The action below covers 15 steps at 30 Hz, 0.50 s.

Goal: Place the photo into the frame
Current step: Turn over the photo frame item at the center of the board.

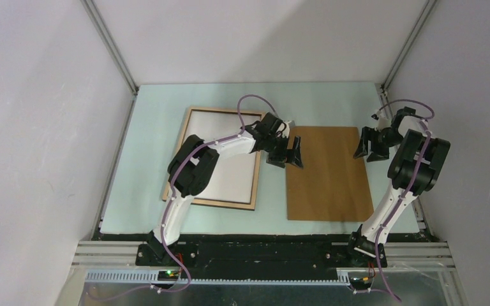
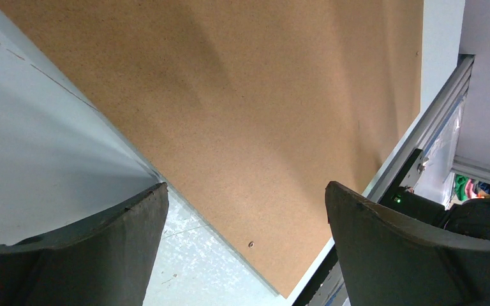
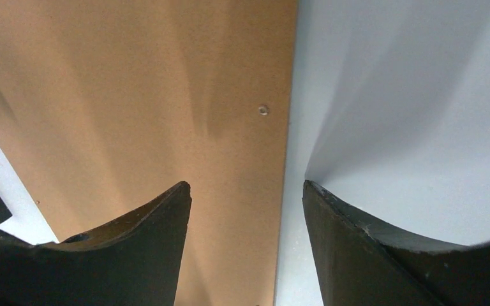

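The frame (image 1: 256,178) lies wood-back up at the table's (image 1: 141,182) left-centre. Its long axis runs from near edge to far edge, with the far end tipped slightly right. The photo (image 1: 233,175) fills it, white back up (print side hidden). The left gripper (image 1: 285,152) hangs over the brown backing board's (image 1: 326,175) far-left corner, fingers wide apart. The right gripper (image 1: 370,148) is over the far-right corner, fingers apart and empty.

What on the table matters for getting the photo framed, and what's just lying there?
For the job:
- frame, wood back up
- white sheet inside it, probably the photo face down
- brown board, the frame's backing; the left gripper and right gripper hang open over its edges

Lying about:
- nothing
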Motion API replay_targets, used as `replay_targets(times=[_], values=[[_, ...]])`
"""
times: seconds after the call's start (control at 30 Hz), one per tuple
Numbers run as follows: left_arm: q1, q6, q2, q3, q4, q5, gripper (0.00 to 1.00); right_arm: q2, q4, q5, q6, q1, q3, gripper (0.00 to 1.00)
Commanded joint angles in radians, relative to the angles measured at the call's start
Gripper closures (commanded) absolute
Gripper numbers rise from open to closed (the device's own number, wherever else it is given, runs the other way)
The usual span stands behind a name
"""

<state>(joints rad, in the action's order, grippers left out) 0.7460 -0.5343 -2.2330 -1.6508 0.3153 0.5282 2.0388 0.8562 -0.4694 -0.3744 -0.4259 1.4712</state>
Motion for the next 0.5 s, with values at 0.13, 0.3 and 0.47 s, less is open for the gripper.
replay_targets(times=[0.13,0.3,0.47], values=[[0.008,-0.007,-0.023,0.028,0.016,-0.012,0.0,0.053,0.098,-0.021,-0.021,0.06,0.018,0.32],[0.009,-0.009,-0.02,0.033,0.011,-0.006,0.0,0.069,0.156,-0.076,-0.032,0.07,0.06,0.33],[0.013,-0.006,-0.017,0.039,0.007,-0.005,0.0,0.055,0.264,-0.258,-0.052,0.066,0.113,0.35]])
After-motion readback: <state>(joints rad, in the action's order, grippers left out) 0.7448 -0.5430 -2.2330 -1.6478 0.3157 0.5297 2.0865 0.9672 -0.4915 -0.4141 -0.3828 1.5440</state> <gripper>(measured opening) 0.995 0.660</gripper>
